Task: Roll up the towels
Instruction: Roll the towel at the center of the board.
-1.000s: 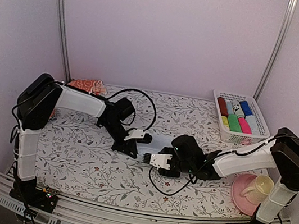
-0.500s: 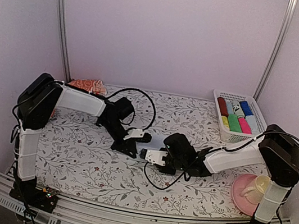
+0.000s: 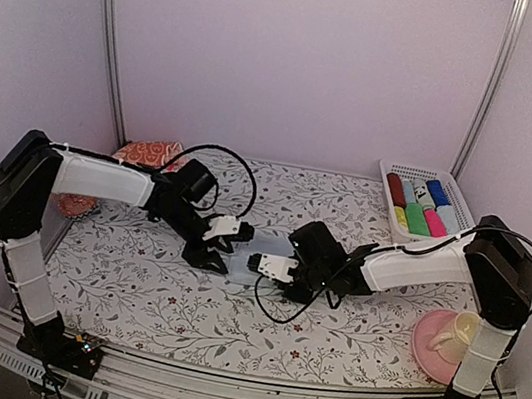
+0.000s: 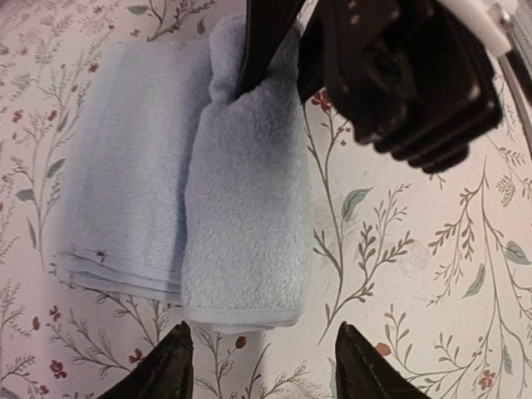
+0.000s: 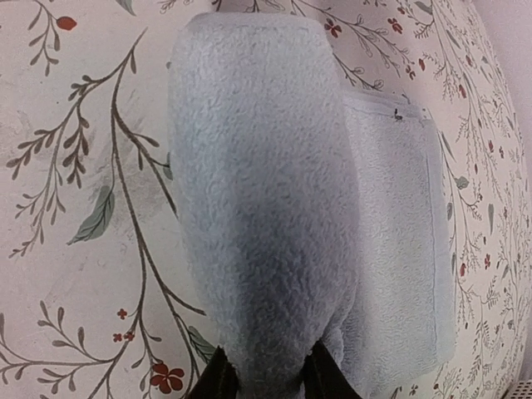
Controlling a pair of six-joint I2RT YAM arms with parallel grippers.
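The light blue towel [image 4: 245,224] lies partly rolled on the flowered table, its roll beside its flat folded part [image 4: 133,191]. In the top view it [image 3: 242,269] shows between the two grippers at mid-table. My right gripper [image 5: 270,378] is shut on one end of the roll [image 5: 258,191]; its black fingers [image 4: 266,33] show at the top of the left wrist view. Just off the roll's other end, my left gripper [image 4: 266,366] stands open and holds nothing. The orange-red towel [image 3: 152,153] lies at the back left by the wall.
A white basket [image 3: 440,249] holding several coloured rolled towels stands at the back right. A pink plate [image 3: 428,357] with a pale cup [image 3: 462,334] on it sits near the right arm's base. Walls close in both sides and the back.
My left gripper has opened and drawn back to the left, off the roll. My right gripper has closed on the roll's other end.
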